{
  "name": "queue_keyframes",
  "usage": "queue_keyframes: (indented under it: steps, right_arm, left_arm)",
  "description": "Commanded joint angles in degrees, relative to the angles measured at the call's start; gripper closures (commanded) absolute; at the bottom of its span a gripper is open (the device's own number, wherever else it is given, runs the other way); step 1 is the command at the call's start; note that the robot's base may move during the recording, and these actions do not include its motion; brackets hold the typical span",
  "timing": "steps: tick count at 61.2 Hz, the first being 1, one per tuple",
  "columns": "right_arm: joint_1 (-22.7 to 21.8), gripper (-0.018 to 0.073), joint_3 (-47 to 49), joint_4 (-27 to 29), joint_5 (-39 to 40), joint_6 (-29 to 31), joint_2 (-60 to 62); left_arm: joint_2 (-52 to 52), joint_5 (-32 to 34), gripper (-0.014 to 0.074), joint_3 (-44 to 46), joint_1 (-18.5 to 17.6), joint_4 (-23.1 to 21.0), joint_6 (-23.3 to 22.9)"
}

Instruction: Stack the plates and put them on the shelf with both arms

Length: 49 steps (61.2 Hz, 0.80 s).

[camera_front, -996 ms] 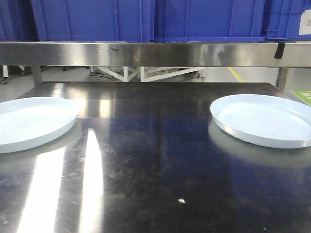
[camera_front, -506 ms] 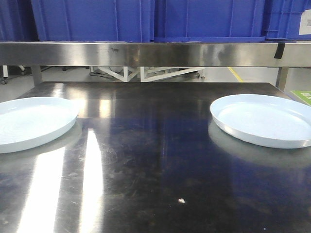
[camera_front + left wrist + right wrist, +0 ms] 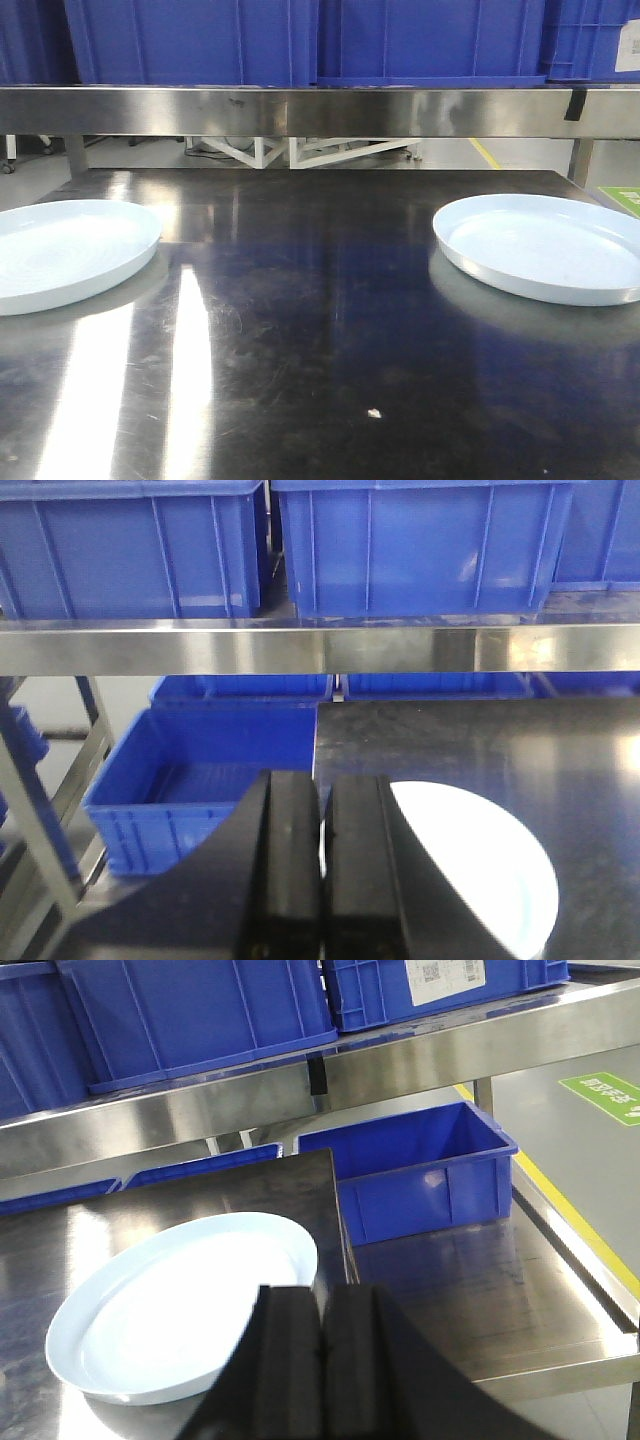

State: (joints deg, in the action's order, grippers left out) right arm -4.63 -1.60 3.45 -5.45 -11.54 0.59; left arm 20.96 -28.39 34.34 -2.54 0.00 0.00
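Observation:
Two pale bluish-white plates lie flat on the dark steel table. The left plate (image 3: pixel 65 252) sits at the table's left edge and shows in the left wrist view (image 3: pixel 480 865). The right plate (image 3: pixel 545 247) sits at the right edge and shows in the right wrist view (image 3: pixel 180 1305). My left gripper (image 3: pixel 322 780) is shut and empty, held above the left plate's left side. My right gripper (image 3: pixel 320 1295) is shut and empty, above the right plate's near right rim. Neither gripper shows in the front view.
A steel shelf rail (image 3: pixel 300 110) spans the back, carrying blue crates (image 3: pixel 190 40). An open blue bin (image 3: pixel 200 780) stands off the table's left side, another blue bin (image 3: pixel 420 1170) off the right on a lower steel surface (image 3: pixel 480 1290). A small white speck (image 3: pixel 373 412) lies near the table's front.

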Motion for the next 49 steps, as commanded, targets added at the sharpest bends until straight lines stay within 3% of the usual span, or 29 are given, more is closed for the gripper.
queue_keyframes:
  steps: [1, 9, 17, 29, 40, 49]
  right_arm:
    - [-0.08, 0.0504, 0.95, -0.13, 4.92, 0.36, 1.22]
    - [-0.08, 0.0504, 0.95, -0.13, 4.92, 0.36, 1.22]
    - [-0.08, 0.0504, 0.95, -0.13, 4.92, 0.36, 1.22]
    - [-0.08, 0.0504, 0.95, -0.13, 4.92, 0.36, 1.22]
    - [-0.08, 0.0504, 0.95, -0.13, 4.92, 0.36, 1.22]
    - [-0.08, 0.0504, 0.95, -0.13, 4.92, 0.36, 1.22]
  left_arm:
    - [9.65, -5.23, 0.0499, 13.39, -0.02, 1.08, 0.0]
    - [20.77, -12.15, 0.0499, 26.33, -0.02, 1.28, 0.0]
    - [26.95, -14.7, 0.0499, 32.83, -0.02, 1.28, 0.0]
    - [30.19, -14.13, 0.0499, 34.1, -0.02, 1.74, 0.0]
    - [32.23, -14.48, 0.0499, 34.1, -0.02, -0.63, 0.0]
    - [32.79, -13.98, 0.0499, 34.1, -0.02, 2.31, 0.0]
